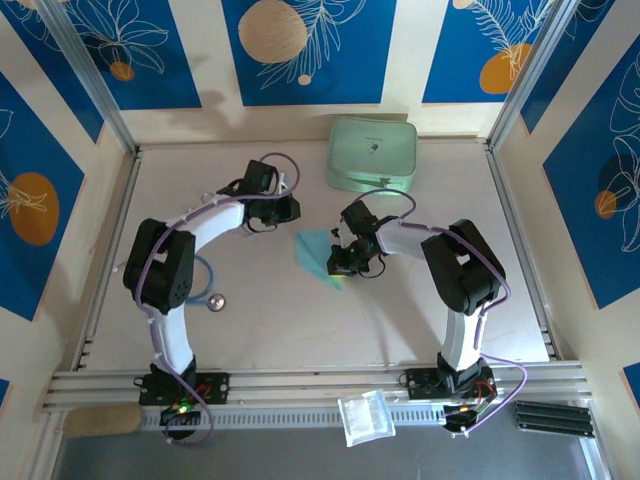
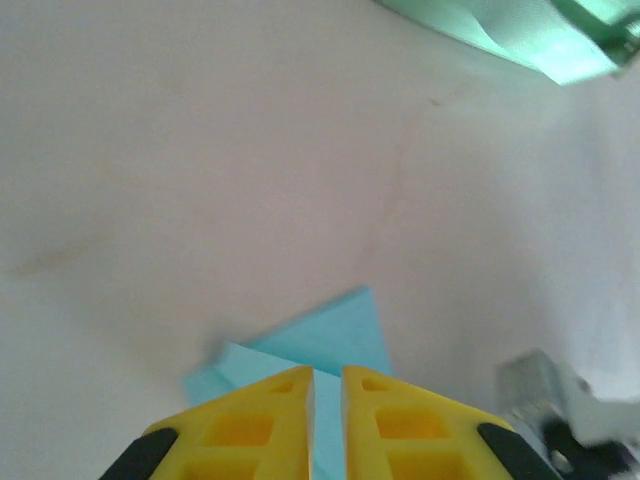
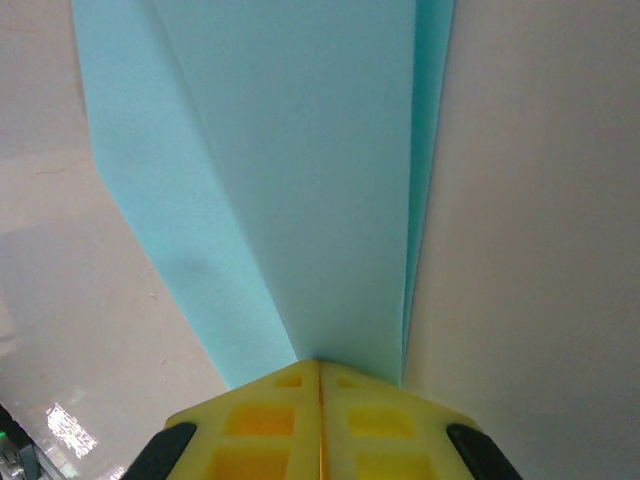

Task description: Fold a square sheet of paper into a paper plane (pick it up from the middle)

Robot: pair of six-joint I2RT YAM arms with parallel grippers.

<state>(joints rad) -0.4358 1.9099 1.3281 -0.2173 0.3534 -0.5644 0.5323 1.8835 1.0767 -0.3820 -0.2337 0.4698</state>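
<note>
Your right gripper (image 3: 320, 362) has its yellow jaws pressed together on the near end of the folded sky-blue sheet of paper (image 3: 300, 180), which lies mid-table. Your left gripper (image 2: 327, 370) hangs just left of the sheet, jaws a thin slit apart; whether they touch paper cannot be told. The pale, scuffed table (image 1: 300, 320) carries one sheet, one mint-green case (image 1: 372, 155) at the far edge, and one blue cord with a metal disc (image 1: 212, 297) at near left. One clear pouch (image 1: 362, 415) rests on the near rail. Blue panels (image 1: 310, 45) printed with white leaves and orange circles wall in the two arms.
</note>
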